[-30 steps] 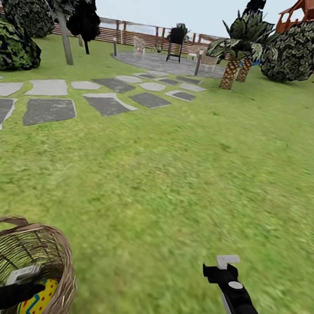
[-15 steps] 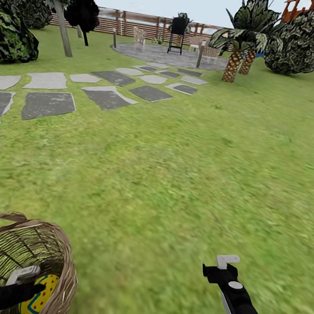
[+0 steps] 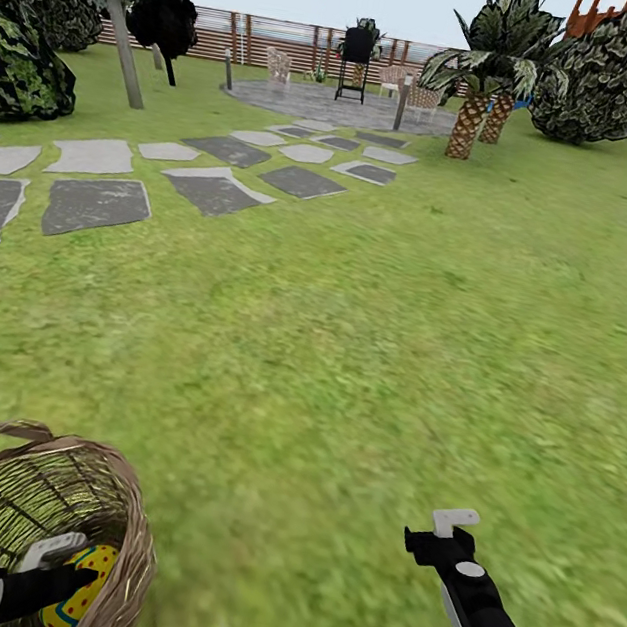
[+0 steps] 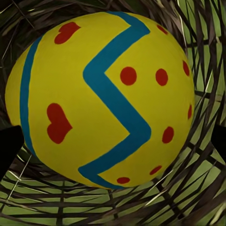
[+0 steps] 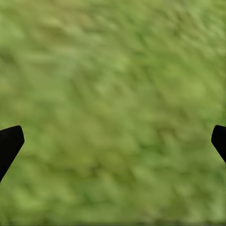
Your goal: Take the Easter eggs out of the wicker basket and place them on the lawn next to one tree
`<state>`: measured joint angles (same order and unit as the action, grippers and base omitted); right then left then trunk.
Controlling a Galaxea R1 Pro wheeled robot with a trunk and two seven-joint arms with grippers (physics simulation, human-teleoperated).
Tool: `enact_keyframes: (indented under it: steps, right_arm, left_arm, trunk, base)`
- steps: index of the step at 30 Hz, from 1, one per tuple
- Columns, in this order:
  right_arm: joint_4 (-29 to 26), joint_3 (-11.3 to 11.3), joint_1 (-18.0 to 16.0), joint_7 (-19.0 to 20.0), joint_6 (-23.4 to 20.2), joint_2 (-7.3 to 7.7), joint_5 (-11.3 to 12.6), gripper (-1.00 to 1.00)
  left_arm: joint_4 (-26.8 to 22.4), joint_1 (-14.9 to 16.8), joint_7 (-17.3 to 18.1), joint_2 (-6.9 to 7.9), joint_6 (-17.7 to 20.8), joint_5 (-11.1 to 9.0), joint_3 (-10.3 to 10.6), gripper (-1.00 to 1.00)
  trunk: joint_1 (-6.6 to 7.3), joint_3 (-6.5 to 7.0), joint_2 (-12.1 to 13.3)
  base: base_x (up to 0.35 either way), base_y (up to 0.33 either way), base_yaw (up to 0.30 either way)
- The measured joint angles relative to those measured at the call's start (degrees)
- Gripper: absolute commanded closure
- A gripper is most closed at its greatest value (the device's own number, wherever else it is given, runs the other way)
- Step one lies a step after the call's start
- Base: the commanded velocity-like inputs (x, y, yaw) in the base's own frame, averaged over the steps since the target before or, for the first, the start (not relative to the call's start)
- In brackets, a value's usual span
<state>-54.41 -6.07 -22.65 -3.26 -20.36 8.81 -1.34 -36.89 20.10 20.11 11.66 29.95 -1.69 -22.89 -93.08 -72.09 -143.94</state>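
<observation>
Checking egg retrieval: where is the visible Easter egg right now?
In the head view the Easter egg sits inside the wicker basket at lower left, by the left gripper.

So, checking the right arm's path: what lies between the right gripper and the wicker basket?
In the head view, bare lawn separates the right gripper from the wicker basket; nothing else lies on that stretch.

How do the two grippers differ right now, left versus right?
The left gripper reaches inside the round light-brown wicker basket, its fingers either side of a yellow Easter egg with a blue zigzag and red dots. The right gripper hangs over bare green lawn, with nothing between its fingers. Both have black fingertips, spread wide.
</observation>
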Motion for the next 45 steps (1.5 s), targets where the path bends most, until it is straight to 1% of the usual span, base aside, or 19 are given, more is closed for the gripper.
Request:
enact_keyframes:
  steps: [5, 11, 16, 27, 37, 45]
  right_arm:
    - [0.1, -0.1, 0.0, 0.0, 0.0, 0.00, 0.0, -1.00]
    - [2.0, -0.1, 0.0, -0.1, 0.1, -0.06, 0.0, -1.00]
    - [2.3, -0.1, 0.0, -0.1, 0.1, -0.09, 0.0, -1.00]
    - [2.3, -0.1, 0.0, -0.1, 0.1, -0.10, 0.0, -1.00]
    - [2.3, -0.1, 0.0, -0.1, 0.1, -0.09, 0.0, -1.00]
    - [2.3, -0.1, 0.0, -0.1, 0.1, -0.09, 0.0, -1.00]
  left_arm:
    - [0.0, 0.0, 0.0, -0.03, 0.0, 0.0, 0.0, -1.00]
    - [0.0, 0.0, 0.0, -0.03, 0.0, 0.0, 0.0, -1.00]
    - [0.0, 0.0, 0.0, -0.05, 0.0, -0.1, 0.0, -1.00]
    - [0.0, 0.0, 0.0, -0.29, -0.1, 0.0, -0.1, -1.00]
    - [0.0, 0.0, -0.1, -0.12, 0.0, 0.2, 0.0, -1.00]
    - [-0.2, 0.0, -0.1, 0.37, 0.0, 0.2, -0.2, -1.00]
  trunk:
    - [0.00, 0.00, 0.0]
    - [0.01, 0.00, 0.0]
    - [0.03, 0.00, 0.0]
    - [0.00, 0.00, 0.0]
    - [-0.26, -2.21, -0.1]
    - [-0.46, -3.98, -0.2]
  base:
    - [0.000, 0.000, 0.000]
    - [0.040, 0.000, 0.000]
    - [0.265, 0.024, 0.000]
    - [0.026, 0.003, 0.000]
    - [0.000, 0.000, 0.000]
    - [0.000, 0.000, 0.000]
